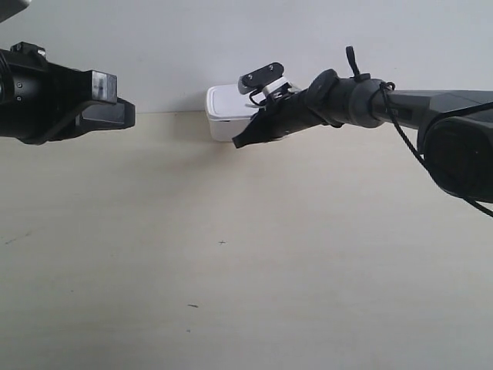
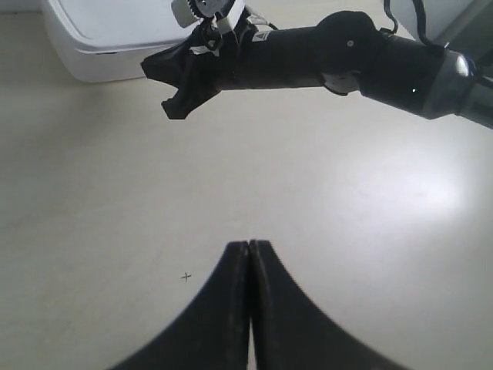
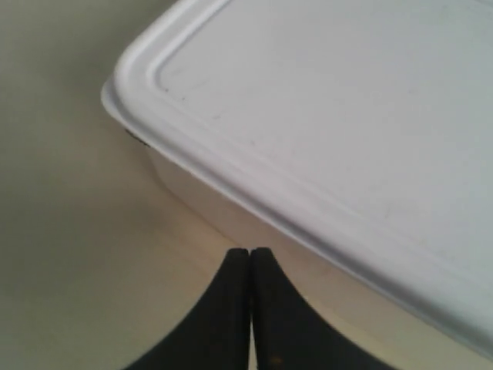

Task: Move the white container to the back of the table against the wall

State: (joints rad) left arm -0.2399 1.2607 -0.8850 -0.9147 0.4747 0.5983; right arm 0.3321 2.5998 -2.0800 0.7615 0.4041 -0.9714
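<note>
The white container point(image 1: 226, 112) stands at the far edge of the table point(image 1: 231, 254), right by the wall point(image 1: 192, 46). It also fills the right wrist view as a lidded box point(image 3: 331, 131) and shows at the edge of the left wrist view point(image 2: 108, 38). My right gripper point(image 3: 250, 253) is shut and empty, its tips just in front of the container's side wall. In the exterior view that gripper point(image 1: 245, 139) reaches in from the right. My left gripper point(image 2: 249, 245) is shut and empty over bare table, far from the box.
The arm at the exterior view's left point(image 1: 62, 96) hangs over the table's far left. The right arm's black body point(image 2: 323, 58) stretches across the left wrist view. Tiny dark specks point(image 1: 222, 243) dot the cream surface.
</note>
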